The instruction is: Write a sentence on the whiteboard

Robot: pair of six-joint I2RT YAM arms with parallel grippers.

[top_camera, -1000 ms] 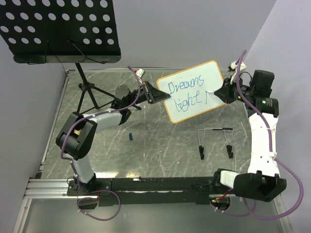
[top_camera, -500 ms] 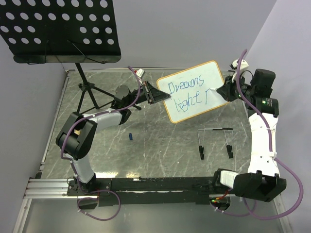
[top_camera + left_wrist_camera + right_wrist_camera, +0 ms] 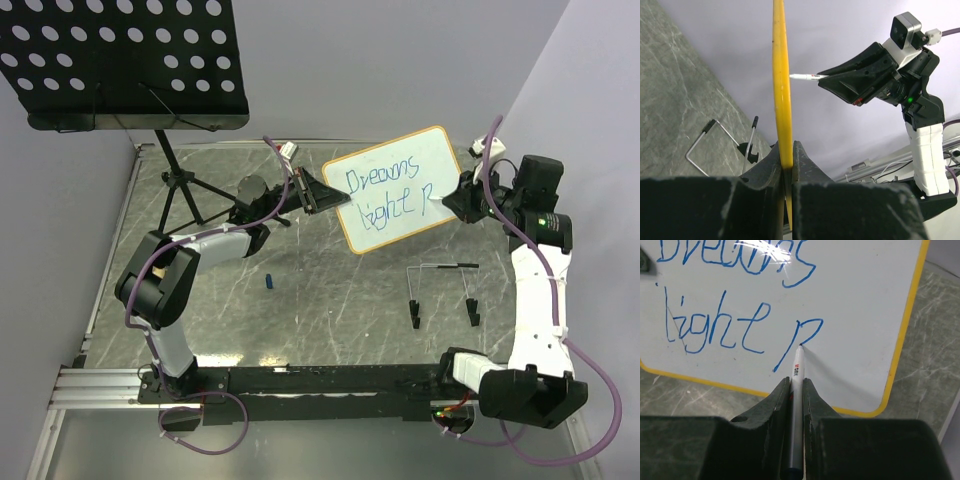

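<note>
Right tool (image 3: 796,384) has shifted, turning the last stroke into a "p" (image 3: 786,347). It pinches the pen (image 3: 797,367), tip on the board (image 3: 865,300); left tool (image 3: 785,150) clamps its edge.

Small rectangular white board (image 3: 860,300) edged in a yellow frame, lettered with blue marker handwriting (image 3: 383,178). Grey stone-look tabletop (image 3: 330,290) veined with pale streaks; black metal music-stand tray (image 3: 120,60) dotted with rows of round holes.

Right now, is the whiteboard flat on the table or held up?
Held up: the left pincer clamps the whiteboard by its edge, raised above the table.
</note>
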